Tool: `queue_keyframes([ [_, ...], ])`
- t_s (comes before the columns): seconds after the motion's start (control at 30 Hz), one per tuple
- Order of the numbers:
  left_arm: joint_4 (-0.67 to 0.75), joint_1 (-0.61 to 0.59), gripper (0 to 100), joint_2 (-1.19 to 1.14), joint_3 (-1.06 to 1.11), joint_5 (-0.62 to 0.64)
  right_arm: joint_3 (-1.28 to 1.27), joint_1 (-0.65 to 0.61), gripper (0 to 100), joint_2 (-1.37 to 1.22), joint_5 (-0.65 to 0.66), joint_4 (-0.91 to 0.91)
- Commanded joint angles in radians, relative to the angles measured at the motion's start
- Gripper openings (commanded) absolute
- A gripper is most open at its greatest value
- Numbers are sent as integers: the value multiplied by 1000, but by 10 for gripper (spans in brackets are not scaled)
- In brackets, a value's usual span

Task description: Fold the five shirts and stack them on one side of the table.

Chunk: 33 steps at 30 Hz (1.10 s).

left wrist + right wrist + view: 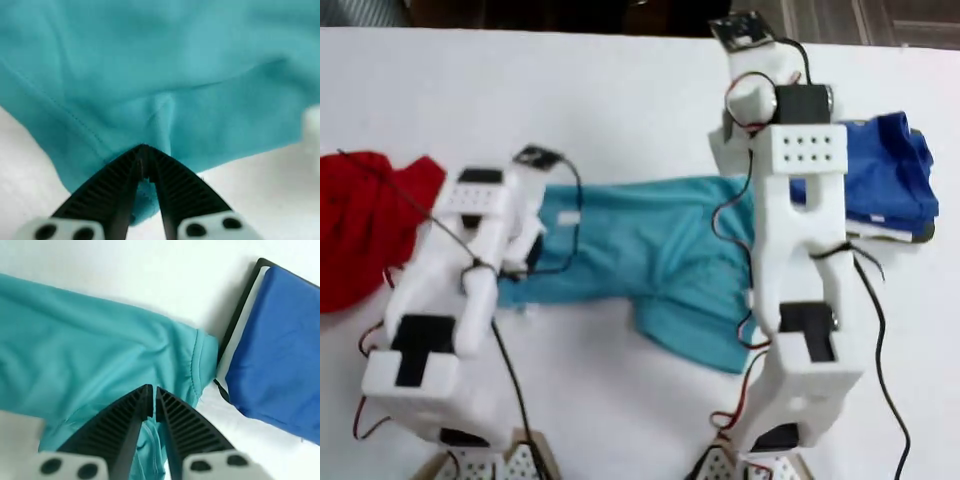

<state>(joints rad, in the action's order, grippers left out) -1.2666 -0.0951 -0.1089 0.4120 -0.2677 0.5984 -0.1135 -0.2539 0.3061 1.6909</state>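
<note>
High view: the white counter point(570, 90) has bare room along its 12 o'clock edge and at 6 o'clock between the two arm bases. The teal shirt point(660, 250) lies spread across the middle. A crumpled red shirt point(360, 230) sits at the 9 o'clock edge, and a folded blue shirt point(890, 170) lies near the 3 o'clock edge. The left arm point(470, 250) stands over the teal shirt's 9 o'clock end, the right arm point(805, 230) over its 3 o'clock end.

Left wrist view: the left pincer point(145, 150) is closed tight on a raised fold near the teal shirt's hem, with bare counter just beside the hem.

Right wrist view: the right pincer point(151, 390) is narrow, with teal cloth caught between its jaws. The sleeve hem lies just beyond the tips, and its end touches the dark-rimmed board point(240, 305) under the blue shirt.
</note>
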Motion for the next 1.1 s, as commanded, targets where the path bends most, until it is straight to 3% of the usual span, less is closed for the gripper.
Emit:
queue_keyframes([
  [0.0,55,-57,26,86,61,12,34,-2,20,79,-3,30],
  [0.33,54,-226,26,153,81,-63,-38,-2,20,85,-8,47],
  [0.57,37,-227,26,161,87,-61,-115,-5,20,219,-5,48],
  [0.73,-109,-186,30,222,70,-9,-290,-1,20,317,-3,15],
  [0.93,-137,-157,212,307,71,77,-551,-2,20,440,34,-136],
  [1.07,-120,-160,190,284,82,103,-697,-2,20,532,34,-214],
])
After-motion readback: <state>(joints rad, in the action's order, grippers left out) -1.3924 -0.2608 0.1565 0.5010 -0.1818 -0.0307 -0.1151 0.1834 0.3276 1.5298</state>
